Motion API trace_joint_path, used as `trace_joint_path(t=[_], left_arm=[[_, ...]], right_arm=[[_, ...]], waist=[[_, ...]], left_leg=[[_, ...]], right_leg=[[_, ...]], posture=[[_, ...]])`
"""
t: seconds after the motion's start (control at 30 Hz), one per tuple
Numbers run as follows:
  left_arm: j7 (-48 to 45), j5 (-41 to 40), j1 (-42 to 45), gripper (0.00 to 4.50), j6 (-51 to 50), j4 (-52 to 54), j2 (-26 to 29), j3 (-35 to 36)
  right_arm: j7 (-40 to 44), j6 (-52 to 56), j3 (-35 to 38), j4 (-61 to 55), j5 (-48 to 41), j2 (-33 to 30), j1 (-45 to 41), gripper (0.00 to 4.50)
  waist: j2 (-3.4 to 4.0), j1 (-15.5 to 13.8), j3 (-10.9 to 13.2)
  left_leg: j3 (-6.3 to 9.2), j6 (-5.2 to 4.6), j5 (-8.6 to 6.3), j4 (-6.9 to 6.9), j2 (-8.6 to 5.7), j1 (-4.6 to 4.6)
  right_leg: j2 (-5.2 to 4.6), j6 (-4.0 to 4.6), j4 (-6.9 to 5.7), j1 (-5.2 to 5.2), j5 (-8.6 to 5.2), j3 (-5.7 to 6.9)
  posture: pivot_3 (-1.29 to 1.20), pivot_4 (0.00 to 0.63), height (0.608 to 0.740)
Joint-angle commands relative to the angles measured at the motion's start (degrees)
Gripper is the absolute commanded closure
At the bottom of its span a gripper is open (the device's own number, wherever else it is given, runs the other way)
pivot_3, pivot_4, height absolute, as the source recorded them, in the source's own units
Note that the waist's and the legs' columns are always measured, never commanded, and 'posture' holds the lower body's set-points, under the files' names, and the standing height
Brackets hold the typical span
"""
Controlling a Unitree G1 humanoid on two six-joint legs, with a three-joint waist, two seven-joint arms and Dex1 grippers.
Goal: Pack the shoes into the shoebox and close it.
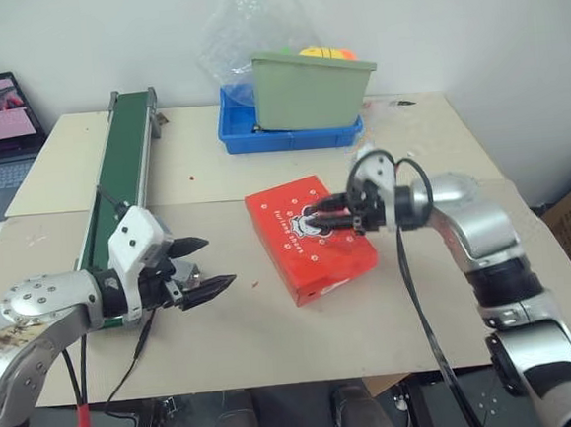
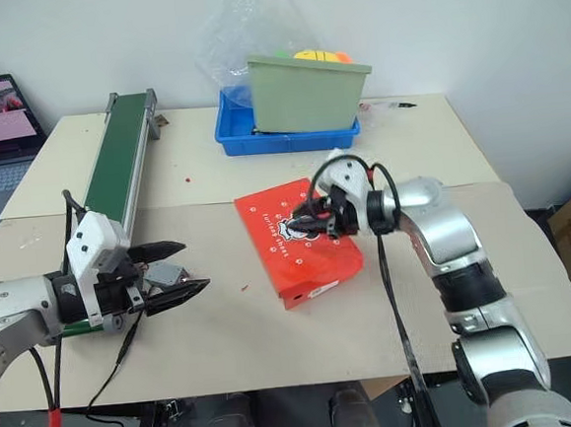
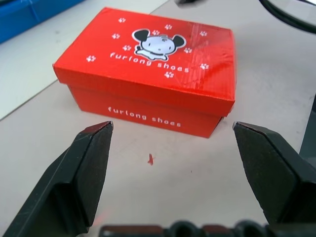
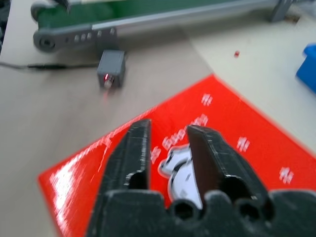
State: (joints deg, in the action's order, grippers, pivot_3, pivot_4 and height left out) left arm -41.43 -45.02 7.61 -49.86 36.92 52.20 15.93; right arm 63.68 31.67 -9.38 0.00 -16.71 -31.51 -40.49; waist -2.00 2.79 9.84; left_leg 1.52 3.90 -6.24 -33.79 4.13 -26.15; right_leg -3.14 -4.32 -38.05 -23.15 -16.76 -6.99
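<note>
Since the lid of the shoebox (image 1: 311,237) already looks flat and shut, with the mouse and paw prints facing up, I'd say what's left here is just confirming the close. No shoes on show, so my guess is they're inside. The box sits mid-surface (image 1: 276,343), in front of the blue tray (image 1: 289,134) and green bin (image 1: 313,91), with the green conveyor (image 1: 119,172) off to its left.

Right hand (image 4: 170,148) hovers over the lid with its fingers slightly parted and gripping nothing, cartoon mouse visible through the gap. Left hand (image 3: 173,148) is spread wide, empty, aimed at the box's long side from a bit away.

If I were doing it: check the front lip is seated all along, press down flat rather than poking one corner so the box doesn't skid or tip, and maybe steady the side with the left one
</note>
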Motion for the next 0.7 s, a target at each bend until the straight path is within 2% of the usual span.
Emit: trace_joint_path(t=[0.03, 0.1, 0.13, 0.17, 0.3, 0.7], left_arm=[[1.7, 3.2, 1.5, 0.34, 4.9, 0.5, -1.4, 0.2], [1.8, 3.1, 1.5, 0.34, 4.9, 0.5, -1.7, 0.3], [1.8, 3.0, 1.6, 0.34, 4.9, 0.5, -1.8, 0.1], [1.9, 3.4, 1.5, 0.34, 5.1, 0.6, -1.8, -0.2], [2.0, 8.6, 0.8, 0.34, 8.8, -0.7, -1.5, -1.9], [5.4, 7.8, -0.7, 0.34, 9.1, -0.7, -6.1, 1.2]], right_arm=[[-0.5, 3.5, 5.7, -9.3, -4.7, -3.2, 0.1, 1.27], [-0.5, 5.6, 6.8, -11.7, -6.4, -5.1, 1.0, 0.64], [-0.5, 6.4, 7.0, -12.5, -6.8, -5.9, 1.5, 0.15], [-0.6, 6.8, 6.9, -13.1, -7.1, -6.6, 1.9, 0.02], [-1.8, 9.7, 7.4, -16.3, -9.8, -7.1, 4.5, 0.02], [-4.9, 6.3, 7.8, -9.0, -8.4, -6.5, 8.1, 0.02]], waist=[[0.0, -0.1, 0.0], [0.0, -0.3, 0.0], [0.0, -0.3, 0.0], [-0.01, -0.3, 0.0], [-0.01, -0.3, 0.0], [-0.03, -0.3, 0.0]], left_leg=[[0.02, 0.0, 0.0, 0.0, 0.0, 0.0], [0.02, 0.0, 0.0, 0.0, 0.0, -0.01], [0.02, 0.0, 0.0, 0.0, 0.0, -0.01], [0.02, 0.0, 0.0, -0.01, -0.01, -0.02], [0.03, 0.0, 0.0, -0.04, -0.02, -0.01], [0.02, -0.01, 0.0, -0.08, -0.05, -0.03]], right_leg=[[0.01, 0.0, 0.0, 0.0, 0.0, 0.01], [0.01, -0.01, 0.03, 0.03, -0.01, 0.01], [0.0, -0.01, 0.06, 0.04, -0.01, 0.01], [-0.01, -0.01, 0.08, 0.05, -0.01, 0.01], [-0.01, -0.01, 0.06, 0.05, 0.0, 0.02], [-0.03, -0.04, 0.05, 0.07, 0.01, 0.0]], posture=[[0.0, 0.15, 0.74], [0.0, 0.15, 0.74], [0.0, 0.15, 0.74], [0.0, 0.15, 0.74], [0.0, 0.15, 0.74], [0.0, 0.15, 0.74]])
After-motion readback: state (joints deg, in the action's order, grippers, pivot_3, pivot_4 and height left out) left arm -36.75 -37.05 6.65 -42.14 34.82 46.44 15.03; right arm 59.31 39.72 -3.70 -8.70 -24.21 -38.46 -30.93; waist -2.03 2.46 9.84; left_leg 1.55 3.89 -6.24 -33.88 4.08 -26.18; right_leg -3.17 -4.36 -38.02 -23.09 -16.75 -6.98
